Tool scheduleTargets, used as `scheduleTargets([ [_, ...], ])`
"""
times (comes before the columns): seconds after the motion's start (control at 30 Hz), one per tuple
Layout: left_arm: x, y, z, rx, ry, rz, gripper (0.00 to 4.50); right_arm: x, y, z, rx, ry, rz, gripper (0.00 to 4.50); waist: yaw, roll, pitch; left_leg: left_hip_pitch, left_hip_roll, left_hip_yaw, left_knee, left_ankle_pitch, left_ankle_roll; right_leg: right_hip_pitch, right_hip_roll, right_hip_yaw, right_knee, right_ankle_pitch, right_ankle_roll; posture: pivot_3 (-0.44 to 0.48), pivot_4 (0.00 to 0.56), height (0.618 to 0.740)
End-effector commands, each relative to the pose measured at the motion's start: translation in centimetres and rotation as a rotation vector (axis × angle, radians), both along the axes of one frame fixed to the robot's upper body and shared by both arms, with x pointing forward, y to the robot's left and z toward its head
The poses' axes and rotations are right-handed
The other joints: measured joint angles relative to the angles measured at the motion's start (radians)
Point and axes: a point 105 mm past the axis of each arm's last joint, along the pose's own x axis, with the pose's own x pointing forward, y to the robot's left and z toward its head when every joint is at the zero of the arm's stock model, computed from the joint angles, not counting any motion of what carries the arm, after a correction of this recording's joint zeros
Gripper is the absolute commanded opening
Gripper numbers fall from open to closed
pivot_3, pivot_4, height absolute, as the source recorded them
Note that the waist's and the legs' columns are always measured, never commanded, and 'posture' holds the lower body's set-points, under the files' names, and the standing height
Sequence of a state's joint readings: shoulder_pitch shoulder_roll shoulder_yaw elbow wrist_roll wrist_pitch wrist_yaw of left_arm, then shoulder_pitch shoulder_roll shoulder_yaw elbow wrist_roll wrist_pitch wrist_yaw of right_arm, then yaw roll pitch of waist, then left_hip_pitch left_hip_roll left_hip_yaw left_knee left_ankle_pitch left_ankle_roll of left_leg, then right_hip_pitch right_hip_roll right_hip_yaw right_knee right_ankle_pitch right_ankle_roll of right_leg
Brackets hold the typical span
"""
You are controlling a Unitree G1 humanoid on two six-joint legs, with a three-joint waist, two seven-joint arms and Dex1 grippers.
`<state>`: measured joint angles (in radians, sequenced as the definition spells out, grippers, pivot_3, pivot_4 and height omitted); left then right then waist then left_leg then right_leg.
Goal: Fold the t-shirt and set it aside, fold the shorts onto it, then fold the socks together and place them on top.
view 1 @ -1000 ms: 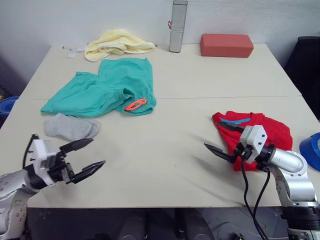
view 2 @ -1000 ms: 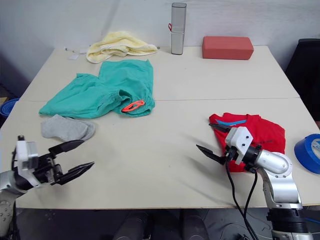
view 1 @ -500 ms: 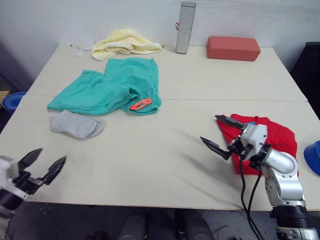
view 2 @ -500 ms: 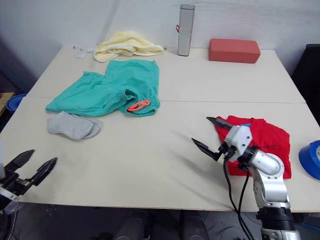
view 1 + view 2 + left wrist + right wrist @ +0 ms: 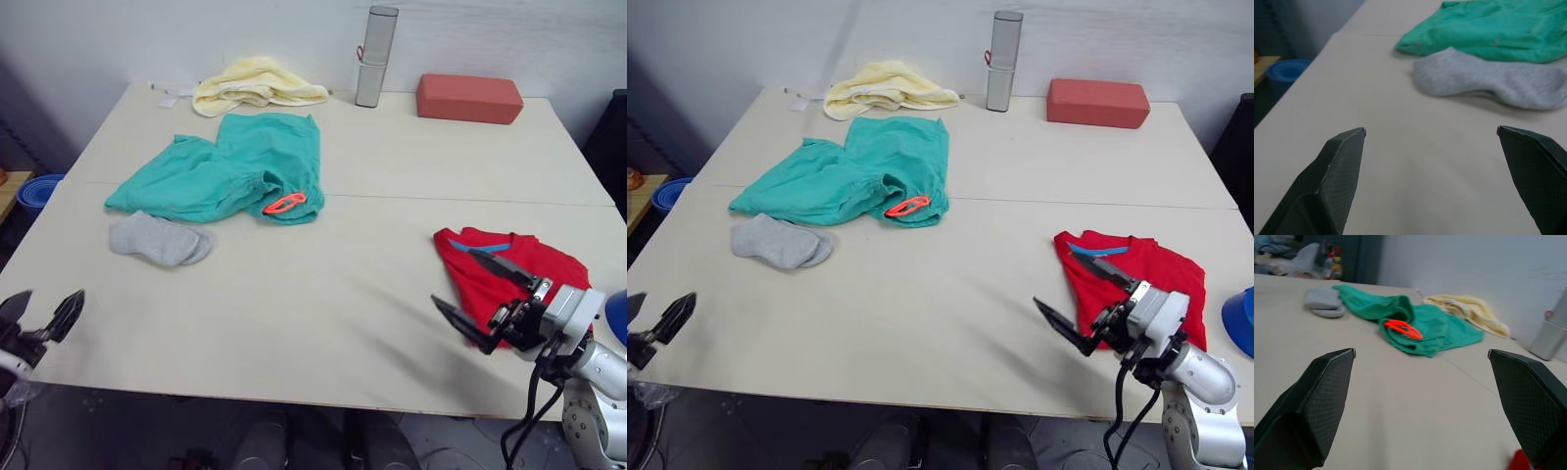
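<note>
The red t-shirt [image 5: 524, 274] lies folded at the table's near right. My right gripper [image 5: 453, 276] hovers open at its left edge, holding nothing, one finger over the blue-lined collar. The teal shorts [image 5: 230, 174] lie spread out at the far left, their orange drawstring [image 5: 285, 204] on the waistband. The grey socks [image 5: 157, 240] lie overlapping just in front of the shorts. My left gripper [image 5: 44, 302] is open and empty at the table's near left edge. In the left wrist view the socks [image 5: 1488, 81] lie well ahead of its fingers.
A pale yellow towel [image 5: 257, 83], a grey upright cylinder [image 5: 374, 56] and a red block [image 5: 468, 98] stand along the table's far edge. A blue roll [image 5: 617, 315] sits at the right edge. A blue object [image 5: 39, 191] lies beyond the table's left side.
The camera has shifted. My left gripper has drawn back from beside the socks to the table's near left edge. My right gripper stays open by the t-shirt, now a little higher.
</note>
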<state>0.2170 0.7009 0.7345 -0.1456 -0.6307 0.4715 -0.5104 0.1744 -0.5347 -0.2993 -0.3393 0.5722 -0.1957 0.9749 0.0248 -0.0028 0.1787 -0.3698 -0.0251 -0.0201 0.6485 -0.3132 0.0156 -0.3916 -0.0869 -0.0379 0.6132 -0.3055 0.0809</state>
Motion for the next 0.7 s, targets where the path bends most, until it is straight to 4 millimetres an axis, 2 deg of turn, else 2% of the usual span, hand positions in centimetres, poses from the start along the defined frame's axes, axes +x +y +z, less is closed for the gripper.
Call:
scheduleTargets([
  [0.03, 3.6, -2.4, 2.0, 0.034, 0.009, -0.163, 4.50, 0.2, 0.3, 2.2, 0.029, -0.076, -0.014, 4.45, -0.002, -0.001, 0.000, 0.000, 0.000, 0.000, 0.000, 0.000, 0.000, 0.000, 0.000, 0.000, 0.000, 0.000, 0.000, 0.000, 0.150, 0.740],
  [0.1, 5.9, -3.7, 2.8, 0.077, 0.024, -0.253, 4.50, 0.5, 0.2, 2.5, 0.030, -0.083, -0.027, 4.45, -0.002, -0.001, 0.000, 0.001, 0.000, 0.001, 0.000, 0.000, 0.000, 0.000, 0.000, 0.001, 0.001, 0.000, 0.000, 0.000, 0.150, 0.740],
  [0.2, 10.1, -5.9, 2.8, 0.189, 0.075, -0.396, 4.50, 0.7, 0.2, 2.3, 0.009, -0.073, -0.035, 4.45, -0.002, 0.001, -0.001, 0.001, 0.000, 0.002, -0.001, 0.000, -0.002, -0.002, 0.001, 0.002, 0.002, 0.000, 0.000, 0.000, 0.150, 0.740],
  [0.33, 15.1, -7.6, 3.0, 0.271, 0.098, -0.460, 4.50, 1.0, 0.3, 2.2, -0.007, -0.067, -0.038, 4.45, -0.003, -0.001, 0.000, -0.001, 0.000, 0.004, 0.000, 0.004, -0.009, -0.003, 0.006, 0.003, 0.002, 0.000, 0.001, 0.000, 0.150, 0.740],
  [0.4, 16.4, -8.2, 2.9, 0.287, 0.113, -0.480, 4.50, 1.1, 0.4, 2.3, -0.007, -0.068, -0.041, 4.45, -0.004, -0.002, 0.000, -0.001, 0.000, 0.006, 0.001, 0.004, -0.009, -0.004, 0.007, 0.004, 0.008, 0.001, 0.001, 0.000, 0.150, 0.740],
  [0.53, 18.7, -10.3, 1.4, 0.409, 0.150, -0.519, 4.50, 1.1, 0.5, 2.5, -0.013, -0.070, -0.061, 4.45, -0.011, -0.004, 0.001, -0.001, 0.002, 0.013, 0.001, 0.004, -0.008, -0.006, 0.009, 0.004, 0.009, 0.001, 0.003, 0.000, 0.150, 0.740],
  [0.7, 20.2, -11.3, 0.8, 0.408, 0.152, -0.466, 4.50, 0.8, 0.7, 2.5, -0.006, -0.066, -0.076, 4.45, -0.009, -0.009, 0.003, -0.001, 0.002, 0.015, 0.004, 0.003, -0.006, -0.007, 0.009, 0.003, 0.010, 0.002, 0.005, 0.000, 0.150, 0.740],
])
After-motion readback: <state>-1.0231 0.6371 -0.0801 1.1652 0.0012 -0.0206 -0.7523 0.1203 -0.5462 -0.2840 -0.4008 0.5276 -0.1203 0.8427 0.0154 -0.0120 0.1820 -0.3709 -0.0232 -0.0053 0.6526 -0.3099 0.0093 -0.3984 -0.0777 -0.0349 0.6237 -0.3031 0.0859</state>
